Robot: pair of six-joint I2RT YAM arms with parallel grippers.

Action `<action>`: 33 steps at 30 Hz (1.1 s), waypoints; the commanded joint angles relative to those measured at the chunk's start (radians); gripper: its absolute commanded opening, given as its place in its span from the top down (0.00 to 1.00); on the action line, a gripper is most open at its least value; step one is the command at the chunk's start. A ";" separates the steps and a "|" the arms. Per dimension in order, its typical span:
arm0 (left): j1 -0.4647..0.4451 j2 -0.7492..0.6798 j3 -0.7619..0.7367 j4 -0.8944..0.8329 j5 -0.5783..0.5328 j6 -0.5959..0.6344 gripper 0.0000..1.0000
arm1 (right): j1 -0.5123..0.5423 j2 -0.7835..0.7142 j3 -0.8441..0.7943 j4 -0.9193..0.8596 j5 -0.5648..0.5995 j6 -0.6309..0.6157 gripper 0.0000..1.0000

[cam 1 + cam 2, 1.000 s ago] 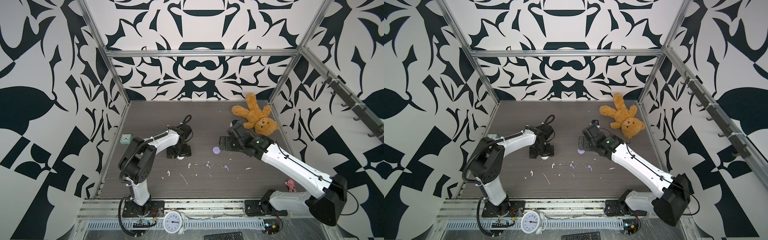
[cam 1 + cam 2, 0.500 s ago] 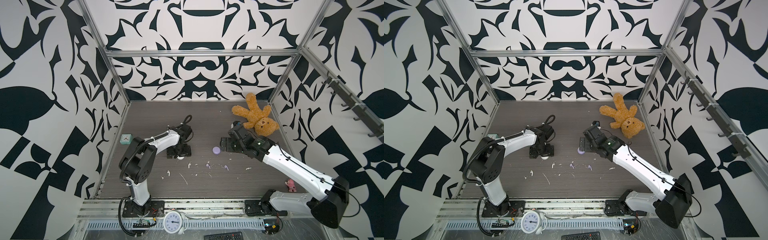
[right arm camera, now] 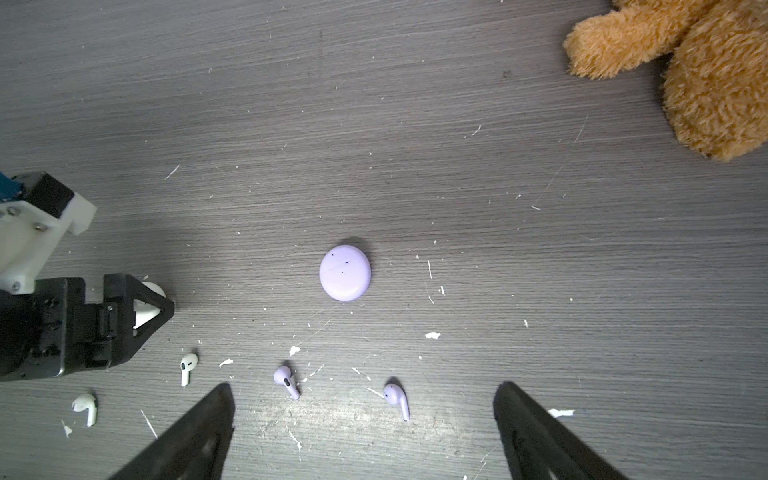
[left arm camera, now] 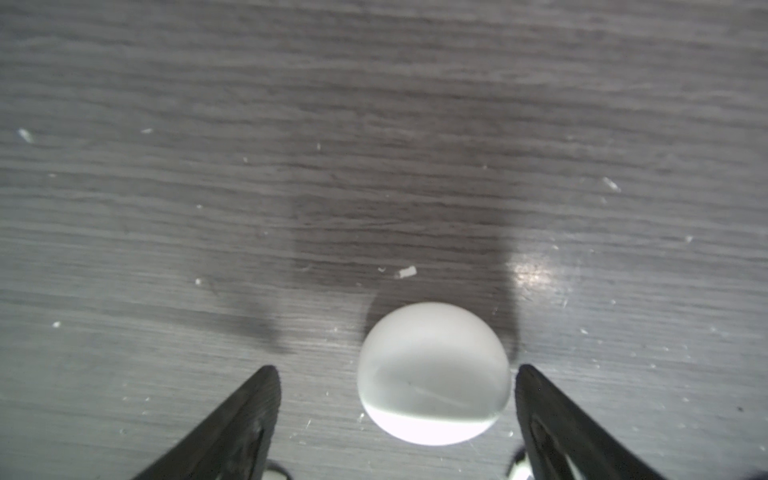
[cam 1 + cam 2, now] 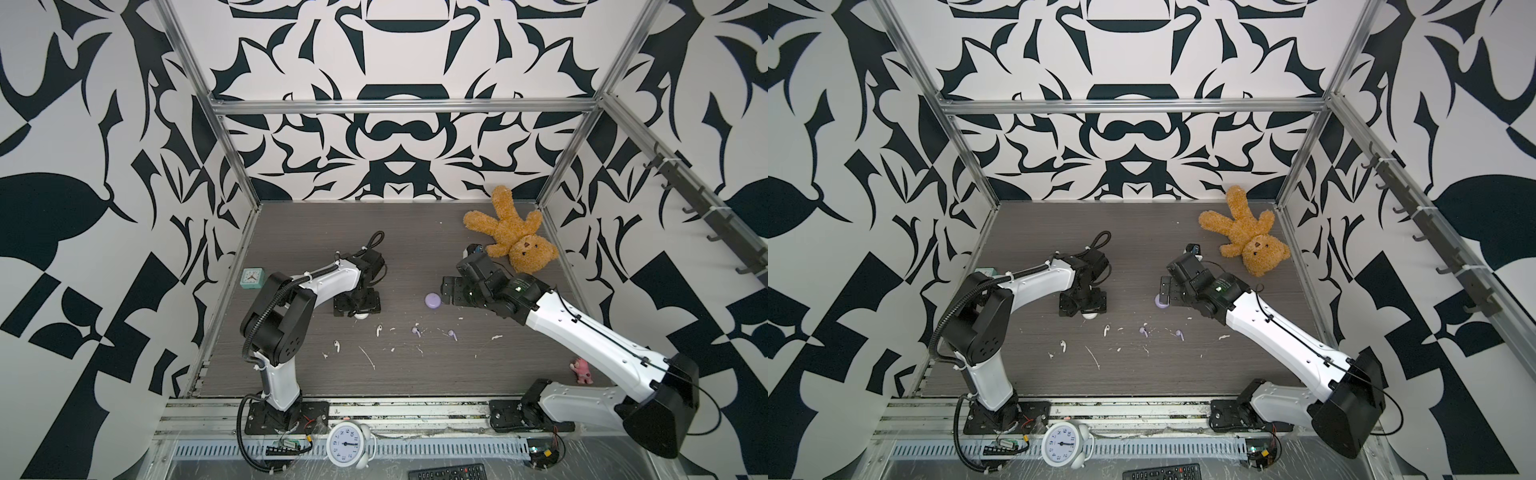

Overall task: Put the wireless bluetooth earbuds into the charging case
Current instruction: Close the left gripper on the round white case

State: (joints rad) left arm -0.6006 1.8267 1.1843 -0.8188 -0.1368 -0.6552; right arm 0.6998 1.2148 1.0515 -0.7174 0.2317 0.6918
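A round white charging case (image 4: 432, 374) lies closed on the grey table, between the fingers of my open left gripper (image 4: 395, 368). It sits close to one finger without touching and peeks out below that gripper (image 5: 358, 316) in a top view. A closed purple case (image 3: 345, 272) lies mid-table. My right gripper (image 3: 365, 385) hovers open and empty beside it. Two white earbuds (image 5: 379, 330) (image 5: 336, 345) and two purple earbuds (image 3: 286, 380) (image 3: 397, 399) lie loose in a row in front of the cases.
A brown teddy bear (image 5: 509, 241) lies at the back right. A small mint clock (image 5: 252, 278) stands by the left wall and a pink figure (image 5: 582, 371) near the right arm. White scraps (image 5: 368, 357) litter the table around the earbuds. A white alarm clock (image 5: 347, 444) sits on the front rail.
Very little. The right gripper has shifted slightly beside the purple case. The left gripper stays over the white case.
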 commanded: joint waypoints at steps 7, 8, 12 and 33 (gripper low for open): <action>-0.005 0.040 -0.007 -0.015 0.014 -0.015 0.19 | -0.002 -0.036 -0.008 0.016 0.002 0.023 0.01; -0.007 0.043 -0.006 -0.015 0.015 -0.017 0.19 | -0.001 -0.038 -0.009 0.016 0.001 0.024 0.01; -0.010 0.049 -0.005 0.013 0.015 -0.017 0.24 | -0.002 -0.038 -0.011 0.019 -0.009 0.028 0.01; -0.023 0.074 0.004 0.025 0.029 -0.025 0.32 | -0.002 -0.051 -0.016 0.018 -0.017 0.038 0.01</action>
State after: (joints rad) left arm -0.6113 1.8545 1.1858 -0.7872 -0.1131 -0.6590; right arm 0.6998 1.1934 1.0386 -0.7124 0.2127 0.7116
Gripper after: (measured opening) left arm 0.687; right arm 0.993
